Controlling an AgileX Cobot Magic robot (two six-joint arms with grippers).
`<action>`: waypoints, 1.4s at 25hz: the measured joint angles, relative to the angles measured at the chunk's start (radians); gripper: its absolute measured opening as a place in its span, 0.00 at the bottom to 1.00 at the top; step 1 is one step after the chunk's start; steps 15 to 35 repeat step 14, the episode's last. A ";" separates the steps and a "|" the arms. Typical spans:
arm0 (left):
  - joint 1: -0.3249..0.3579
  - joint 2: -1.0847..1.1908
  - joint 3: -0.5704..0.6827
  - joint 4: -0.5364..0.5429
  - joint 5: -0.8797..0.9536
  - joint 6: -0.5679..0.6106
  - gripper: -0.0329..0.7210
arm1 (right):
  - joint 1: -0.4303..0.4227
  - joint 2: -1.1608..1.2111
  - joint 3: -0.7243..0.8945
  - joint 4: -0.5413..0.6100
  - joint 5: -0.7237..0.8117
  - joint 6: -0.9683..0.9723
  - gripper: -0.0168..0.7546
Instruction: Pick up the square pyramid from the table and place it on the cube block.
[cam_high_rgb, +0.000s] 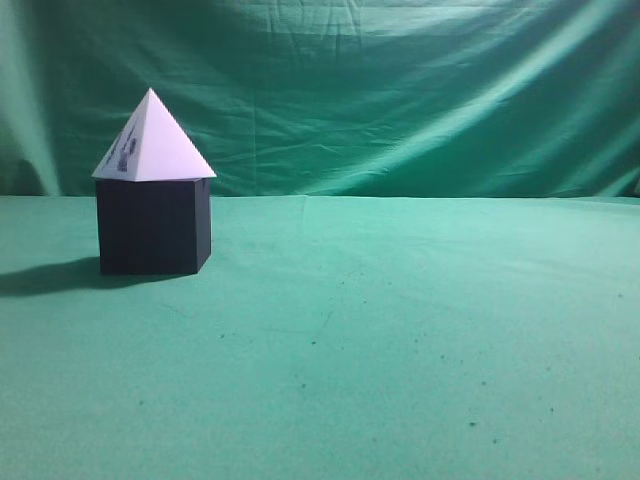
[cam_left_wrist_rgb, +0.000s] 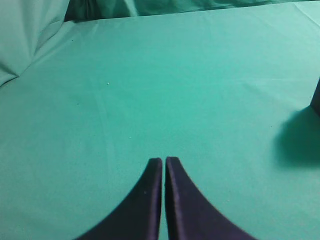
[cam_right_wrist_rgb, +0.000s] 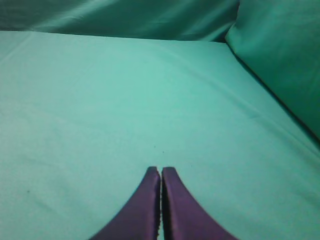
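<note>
The white square pyramid (cam_high_rgb: 152, 140), with dark markings on its left face, sits upright on top of the dark cube block (cam_high_rgb: 153, 226) at the left of the green table (cam_high_rgb: 400, 340). Neither gripper shows in the exterior view. In the left wrist view my left gripper (cam_left_wrist_rgb: 164, 160) is shut and empty over bare cloth; a dark edge of the cube block (cam_left_wrist_rgb: 316, 97) and its shadow show at the right edge. In the right wrist view my right gripper (cam_right_wrist_rgb: 160, 170) is shut and empty over bare cloth.
A green cloth backdrop (cam_high_rgb: 400, 90) hangs behind the table. It folds up at the left in the left wrist view (cam_left_wrist_rgb: 25, 35) and at the right in the right wrist view (cam_right_wrist_rgb: 280, 55).
</note>
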 joint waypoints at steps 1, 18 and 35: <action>0.000 0.000 0.000 0.000 0.000 0.000 0.04 | 0.000 0.000 0.001 0.000 0.002 0.000 0.02; 0.000 0.000 0.000 0.000 0.000 0.000 0.04 | 0.000 0.000 0.002 0.002 0.008 0.000 0.02; 0.000 0.000 0.000 0.000 0.000 0.000 0.04 | 0.000 0.000 0.002 0.002 0.008 0.000 0.02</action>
